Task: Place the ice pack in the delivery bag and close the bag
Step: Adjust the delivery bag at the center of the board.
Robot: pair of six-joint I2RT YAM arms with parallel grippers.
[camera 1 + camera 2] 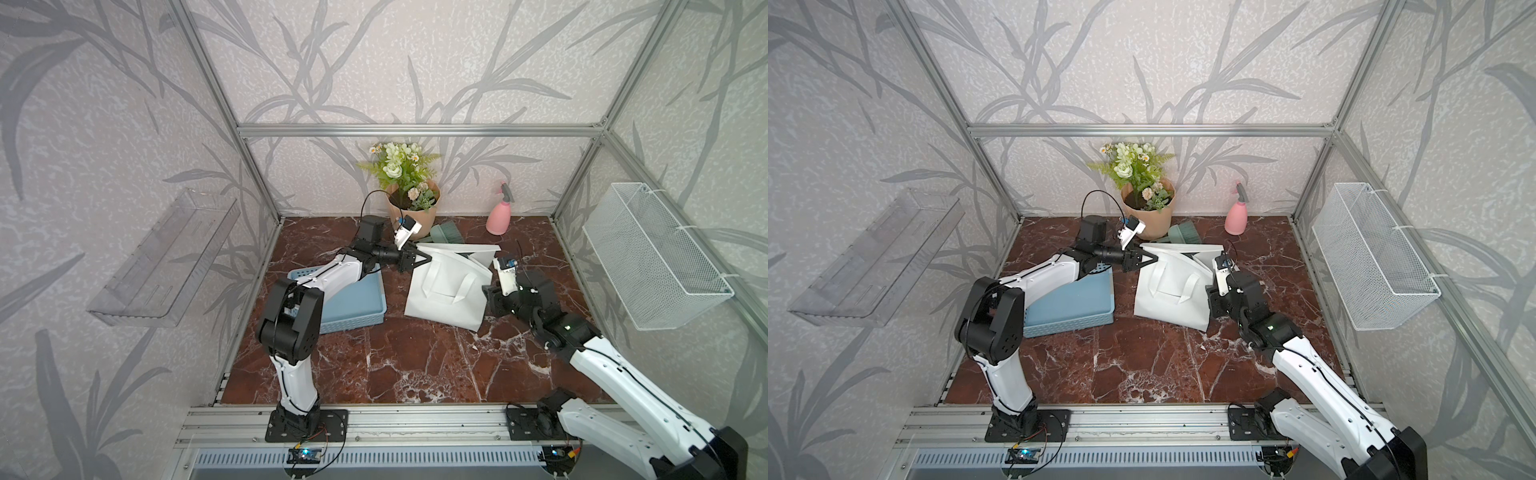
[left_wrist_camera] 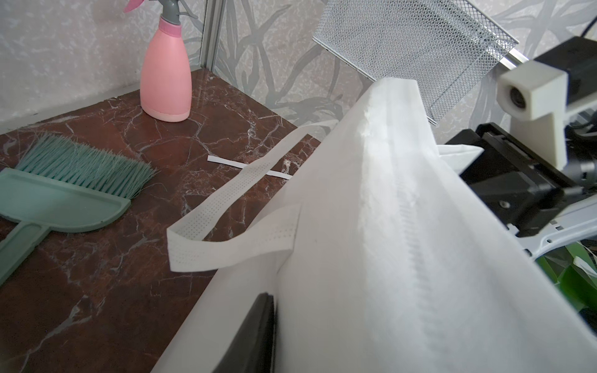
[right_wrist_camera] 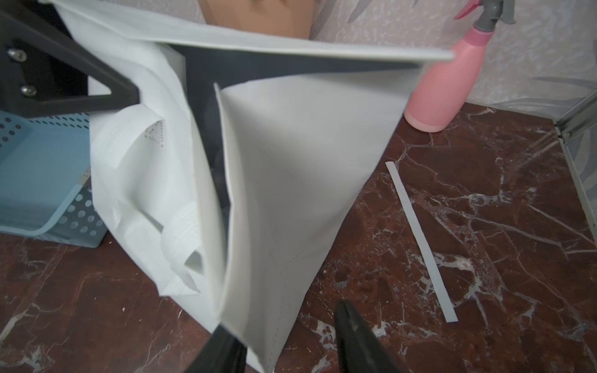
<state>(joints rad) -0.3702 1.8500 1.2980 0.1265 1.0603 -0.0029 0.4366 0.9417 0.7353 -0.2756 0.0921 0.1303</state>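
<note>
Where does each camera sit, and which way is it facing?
Top views: high in front, looking down at the delivery bag; both arms, left tool, right tool show.
Left wrist: on the left arm, facing along the bag toward the pink spray bottle; one finger, the right arm show.
Right wrist: on the right arm, looking into the bag's mouth; both fingers show.
Shared: both wrist views show bag, bottle, white strip.

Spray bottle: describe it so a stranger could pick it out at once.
Look along the back edge of the brown marble tabletop, against the wall. To the right of the potted flowers stands the spray bottle, upright. It is the only pink thing there, with a grey spray head.
</note>
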